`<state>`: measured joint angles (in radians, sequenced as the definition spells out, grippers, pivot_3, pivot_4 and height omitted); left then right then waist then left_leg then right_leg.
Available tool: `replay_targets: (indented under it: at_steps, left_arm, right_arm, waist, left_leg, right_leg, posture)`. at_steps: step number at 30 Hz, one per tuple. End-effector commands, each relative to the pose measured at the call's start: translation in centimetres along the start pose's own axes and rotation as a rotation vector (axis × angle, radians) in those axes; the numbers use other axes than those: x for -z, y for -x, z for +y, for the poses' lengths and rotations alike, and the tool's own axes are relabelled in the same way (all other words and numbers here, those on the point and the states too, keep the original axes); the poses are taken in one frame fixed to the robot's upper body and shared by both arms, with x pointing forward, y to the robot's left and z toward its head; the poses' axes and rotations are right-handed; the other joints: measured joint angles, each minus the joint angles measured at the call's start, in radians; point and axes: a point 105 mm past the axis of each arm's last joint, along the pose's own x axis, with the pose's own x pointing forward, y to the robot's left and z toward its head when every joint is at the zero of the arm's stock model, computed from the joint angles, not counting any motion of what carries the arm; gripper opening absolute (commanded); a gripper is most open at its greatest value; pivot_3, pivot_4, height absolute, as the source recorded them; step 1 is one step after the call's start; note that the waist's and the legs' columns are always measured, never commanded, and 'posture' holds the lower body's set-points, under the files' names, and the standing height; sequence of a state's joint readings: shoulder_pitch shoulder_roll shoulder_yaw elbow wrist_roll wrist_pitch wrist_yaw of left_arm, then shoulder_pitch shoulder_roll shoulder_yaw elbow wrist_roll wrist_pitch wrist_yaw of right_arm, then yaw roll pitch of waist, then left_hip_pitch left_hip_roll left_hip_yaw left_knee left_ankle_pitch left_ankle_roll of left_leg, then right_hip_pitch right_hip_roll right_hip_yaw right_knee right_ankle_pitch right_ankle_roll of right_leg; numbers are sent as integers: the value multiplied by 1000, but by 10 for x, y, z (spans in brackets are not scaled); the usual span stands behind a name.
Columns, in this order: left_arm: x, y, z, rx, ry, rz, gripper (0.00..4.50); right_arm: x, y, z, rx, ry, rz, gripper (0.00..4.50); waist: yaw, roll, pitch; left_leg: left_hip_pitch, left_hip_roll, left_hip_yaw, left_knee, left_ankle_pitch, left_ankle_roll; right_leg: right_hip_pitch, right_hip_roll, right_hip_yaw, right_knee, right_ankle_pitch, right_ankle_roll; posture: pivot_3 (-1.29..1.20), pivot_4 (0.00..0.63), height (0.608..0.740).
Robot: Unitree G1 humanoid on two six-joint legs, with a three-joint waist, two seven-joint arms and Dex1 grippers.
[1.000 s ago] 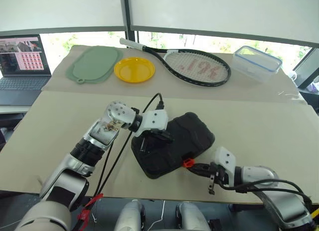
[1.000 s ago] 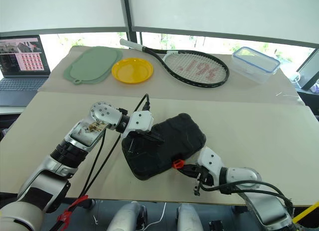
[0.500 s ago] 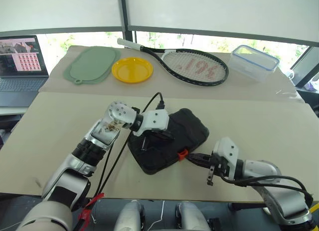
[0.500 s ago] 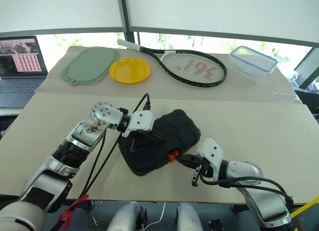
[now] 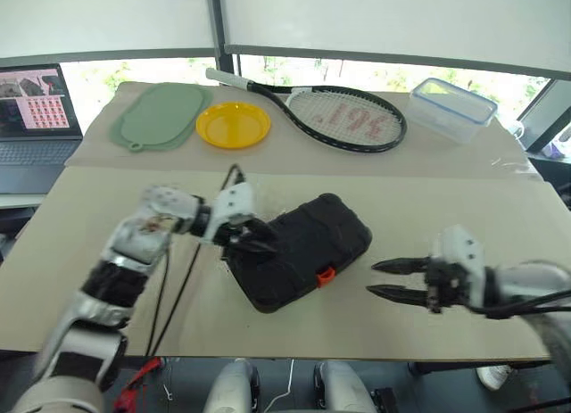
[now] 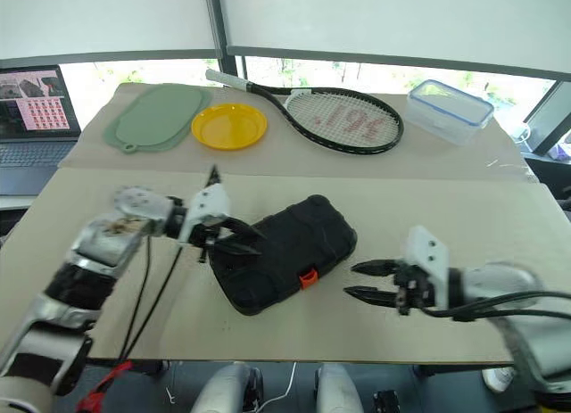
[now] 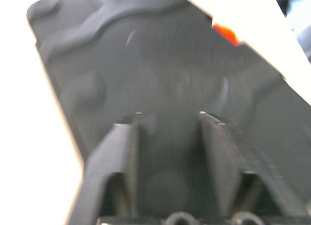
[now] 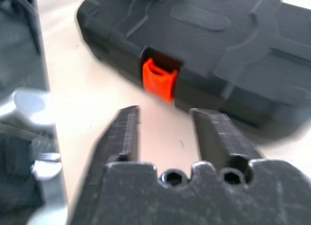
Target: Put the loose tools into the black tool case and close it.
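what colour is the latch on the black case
Orange latch on the black tool case; clearest in the right wrist view.

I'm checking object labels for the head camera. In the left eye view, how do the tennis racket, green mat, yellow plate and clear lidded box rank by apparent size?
1. tennis racket, the longest by far
2. green mat
3. clear lidded box and yellow plate: these look much alike, so I won't rank them.

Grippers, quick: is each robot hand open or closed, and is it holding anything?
Left gripper: open, holding nothing, over the case.
Right gripper: open, holding nothing, beside the case.
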<state>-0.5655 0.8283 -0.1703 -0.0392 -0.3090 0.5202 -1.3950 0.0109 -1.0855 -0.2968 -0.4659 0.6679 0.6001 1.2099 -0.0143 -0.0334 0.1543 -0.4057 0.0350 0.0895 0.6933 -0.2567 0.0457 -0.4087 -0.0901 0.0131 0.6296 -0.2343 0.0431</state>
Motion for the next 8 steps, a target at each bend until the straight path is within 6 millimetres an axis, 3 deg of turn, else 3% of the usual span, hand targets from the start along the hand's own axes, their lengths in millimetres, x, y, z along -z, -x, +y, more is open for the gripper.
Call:
replay_targets:
  at_steps: [1, 3, 5, 8]
  left_arm:
    - [-3, 53, -16, -42, 79, -1, 3803]
    - [-1, 75, -25, -68, 110, 29, 4436]
    - [1, 95, -31, -103, 147, 43, 4496]
    - [3, 108, -37, -134, 174, 46, 4496]
  right_arm:
    - [-18, 46, -9, -26, -23, 8, 3841]
    - [-21, 61, -11, -42, -44, 33, 4410]
    - [-23, 70, -12, -59, -65, 48, 4481]
    - [-24, 73, -15, -68, -78, 43, 4481]
  waist:
    - [0, 0, 1]
    - [4, 0, 2]
    - [13, 1, 3]
    - [18, 1, 3]
  left_leg:
    - [0, 0, 1, -1, 0, 0]
    - [-1, 1, 1, -1, 0, 0]
    - [-1, 1, 0, -1, 0, 0]
    - [-1, 0, 2, -1, 0, 0]
  right_leg:
    - [-1, 0, 0, 0, 0, 0]
    - [-1, -1, -1, 0, 0, 0]
    - [-1, -3, -2, -1, -1, 0]
    - [-2, -5, -3, -2, -4, -5]
  posture:
    - [0, 150, 738]
    - [0, 150, 738]
    - [0, 150, 738]
    - [0, 150, 738]
